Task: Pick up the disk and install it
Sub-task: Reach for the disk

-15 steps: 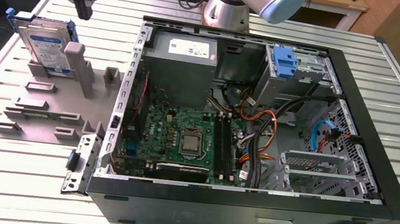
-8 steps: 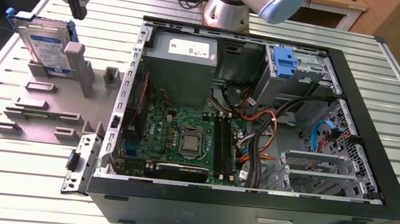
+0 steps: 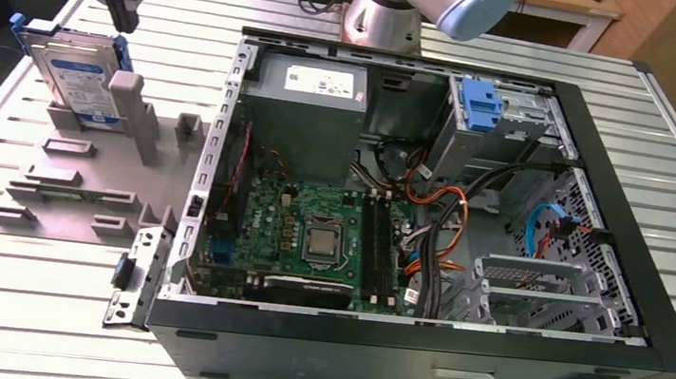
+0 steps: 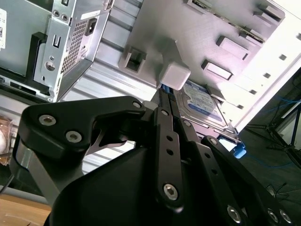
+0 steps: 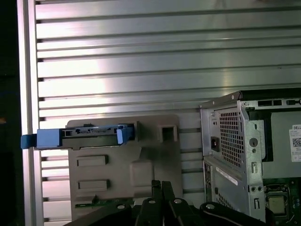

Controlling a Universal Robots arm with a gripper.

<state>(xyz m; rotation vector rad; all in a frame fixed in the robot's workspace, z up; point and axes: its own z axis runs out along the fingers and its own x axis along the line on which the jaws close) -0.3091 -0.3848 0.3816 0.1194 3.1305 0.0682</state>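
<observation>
Main worry from here, as a guess: the tool [image 3: 125, 24] looks closed right up, fingers pressed together with nothing between them. If it gets brought down on the disk [image 3: 73, 75] like that, the top edge would just be poked instead of gripped. The drive could then be knocked askew in its slot or tipped out of the grey holder [image 3: 98, 172]. A crooked grab on the blue carrier frame could be trouble too, since that plastic is probably a bit slippy and flexy.

As for the tool itself: shut, empty, nothing touched. In the exterior view it hangs above the disk and a little off to one side, apart from it. In the first wrist view the finger pair is seen side by side with no gap.

Going outward, the disk is stood on its edge in the grey holder, label face showing, not yet picked up. The holder is laid near the bench [image 3: 19, 306] corner at the far end, on the exterior view's left. Just beside the holder, the open computer case [image 3: 421, 357] is laid on its side across the middle of the bench, so nothing's been installed yet
</observation>
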